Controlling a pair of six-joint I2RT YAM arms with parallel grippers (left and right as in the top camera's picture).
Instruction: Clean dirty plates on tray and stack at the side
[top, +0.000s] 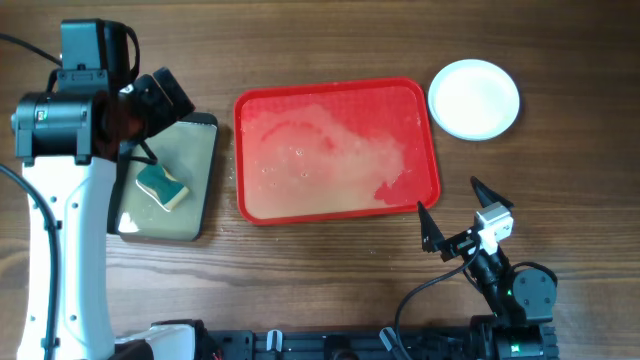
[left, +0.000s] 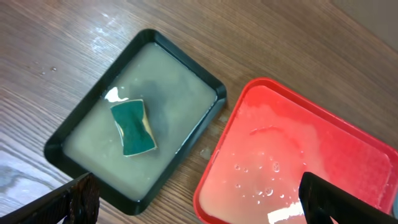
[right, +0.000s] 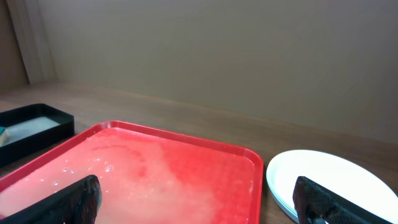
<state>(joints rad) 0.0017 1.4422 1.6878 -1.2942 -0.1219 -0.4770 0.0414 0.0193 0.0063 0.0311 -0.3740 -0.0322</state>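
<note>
Wood tabletop (top: 300, 285) bears plates (top: 474, 98) beyond the spread, empty right pincer (top: 455, 208).

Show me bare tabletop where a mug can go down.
Bare table lies between the red tray and the robot's base, and along the far edge behind the tray. Crowded: the right, with the plates and right fingers; the left, with the black tray.
</note>
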